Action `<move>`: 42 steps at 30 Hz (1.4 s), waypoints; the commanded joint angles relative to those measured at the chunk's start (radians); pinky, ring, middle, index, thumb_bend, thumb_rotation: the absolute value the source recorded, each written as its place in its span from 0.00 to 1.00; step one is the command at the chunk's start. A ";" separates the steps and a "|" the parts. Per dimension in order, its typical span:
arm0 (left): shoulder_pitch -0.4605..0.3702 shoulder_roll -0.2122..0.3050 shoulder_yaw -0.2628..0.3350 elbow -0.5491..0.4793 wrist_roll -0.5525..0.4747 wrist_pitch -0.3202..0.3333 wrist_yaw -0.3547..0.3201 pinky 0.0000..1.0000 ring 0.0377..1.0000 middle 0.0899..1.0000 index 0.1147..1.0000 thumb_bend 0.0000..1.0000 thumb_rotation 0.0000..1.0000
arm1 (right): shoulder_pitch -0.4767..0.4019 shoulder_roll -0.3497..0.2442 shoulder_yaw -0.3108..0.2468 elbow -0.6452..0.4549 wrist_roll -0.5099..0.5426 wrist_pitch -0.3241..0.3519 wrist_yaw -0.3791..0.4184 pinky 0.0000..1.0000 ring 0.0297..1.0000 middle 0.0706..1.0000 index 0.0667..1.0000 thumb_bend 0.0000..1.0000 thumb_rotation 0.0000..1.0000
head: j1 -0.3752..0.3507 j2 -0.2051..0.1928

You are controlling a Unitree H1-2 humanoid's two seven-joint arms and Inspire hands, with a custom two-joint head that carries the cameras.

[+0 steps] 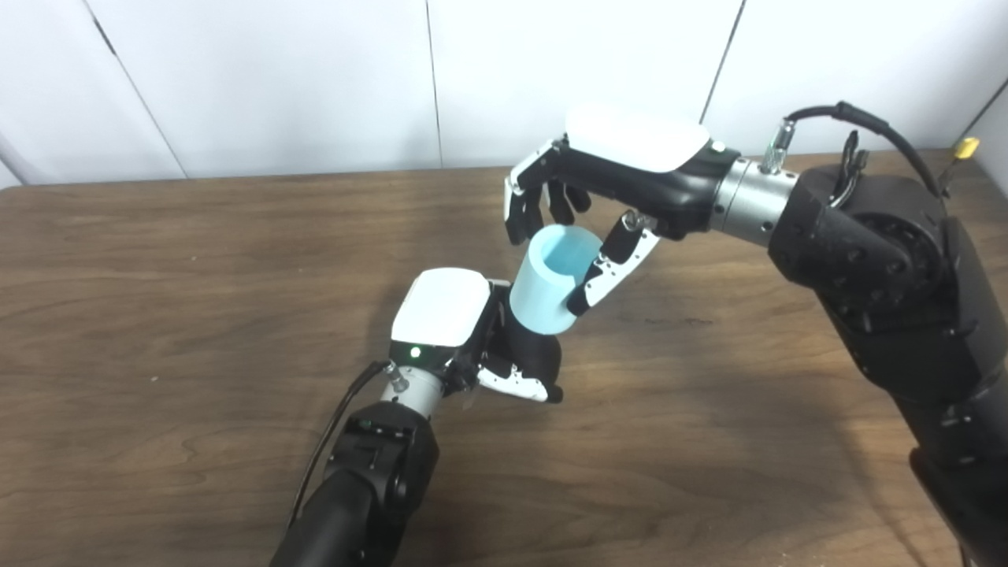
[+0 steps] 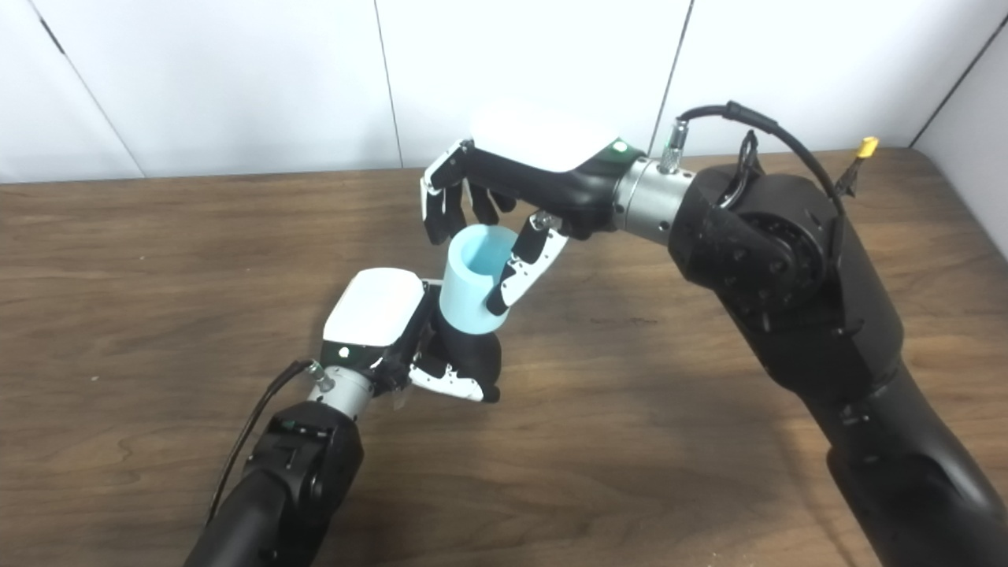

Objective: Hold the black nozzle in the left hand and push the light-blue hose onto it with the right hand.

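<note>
Down on the left, the left hand (image 1: 472, 339) has its fingers wrapped tight around the black nozzle (image 1: 535, 350), just above the table (image 1: 157, 315). Next to it, the light-blue hose (image 1: 551, 279) sits on top of the nozzle, and it looks light and a bit squishy, so it should be held gently by its sides. Over on the right, the right hand (image 1: 598, 205) pinches the hose near its open top, fingers behind and thumb in front.

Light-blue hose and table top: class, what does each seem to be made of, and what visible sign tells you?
Light-blue hose: probably soft plastic or rubber, matte; even pale colour, thick wall at its open end, no glints. Brown table top: wood or wood-look laminate, satin; long grain streaks and soft reflections. Which of the two cannot be told.
</note>
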 commanded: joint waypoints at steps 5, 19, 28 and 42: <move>-0.001 -0.009 -0.009 -0.014 0.014 0.000 -0.004 0.53 0.53 0.46 0.38 0.50 0.00 | -0.048 0.004 -0.010 0.015 -0.018 -0.024 -0.033 0.33 0.36 0.44 0.49 0.50 0.00 | 0.000 0.003; 0.000 -0.010 -0.019 -0.017 0.026 0.000 -0.006 0.53 0.53 0.46 0.38 0.50 0.00 | -0.061 0.017 -0.010 0.032 -0.019 -0.040 -0.042 0.32 0.37 0.46 0.48 0.50 0.00 | 0.000 0.008; 0.002 -0.010 -0.027 -0.012 0.034 -0.005 0.016 0.52 0.53 0.46 0.38 0.50 0.00 | -0.054 0.031 -0.011 0.062 -0.011 -0.089 -0.056 0.32 0.37 0.46 0.48 0.50 0.00 | -0.002 0.013; 0.003 -0.017 -0.033 -0.025 0.039 0.006 -0.008 0.54 0.53 0.47 0.37 0.50 0.00 | -0.086 0.026 0.020 0.104 -0.040 -0.135 -0.037 0.30 0.36 0.46 0.48 0.49 0.00 | -0.006 0.018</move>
